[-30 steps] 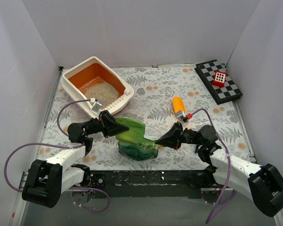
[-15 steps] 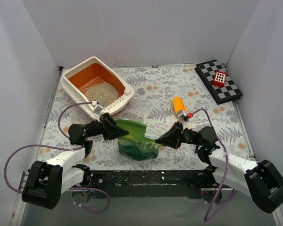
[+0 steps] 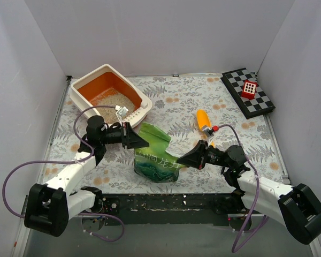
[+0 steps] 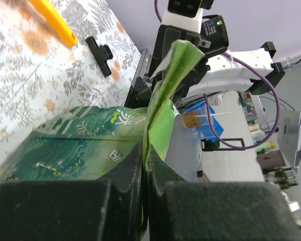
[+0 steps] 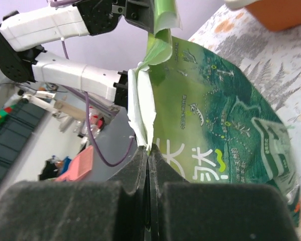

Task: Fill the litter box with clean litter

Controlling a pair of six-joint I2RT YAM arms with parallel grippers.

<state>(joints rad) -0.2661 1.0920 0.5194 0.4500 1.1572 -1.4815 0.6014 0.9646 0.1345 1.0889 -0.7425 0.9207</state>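
Observation:
The litter box [image 3: 77, 97], cream rim and orange basin, stands at the back left with a patch of pale clean litter [image 3: 115, 101] in it. A glossy green bag [image 3: 156, 159] hangs between my two grippers near the front middle. My left gripper [image 3: 143, 143] is shut on the bag's upper left edge [image 4: 160, 110]. My right gripper [image 3: 180, 160] is shut on the bag's right edge [image 5: 145, 110]. The bag's mouth points up toward the box's near corner.
A yellow-orange scoop [image 3: 204, 120] lies right of the bag, with a small black clip [image 4: 99, 53] near it. A black-and-white checkerboard [image 3: 247, 92] with a red block [image 3: 249, 89] sits at the back right. White walls enclose the table.
My left gripper has lowered and moved back toward the litter box, shifting the bag's left edge. The right gripper has stayed about where it was.

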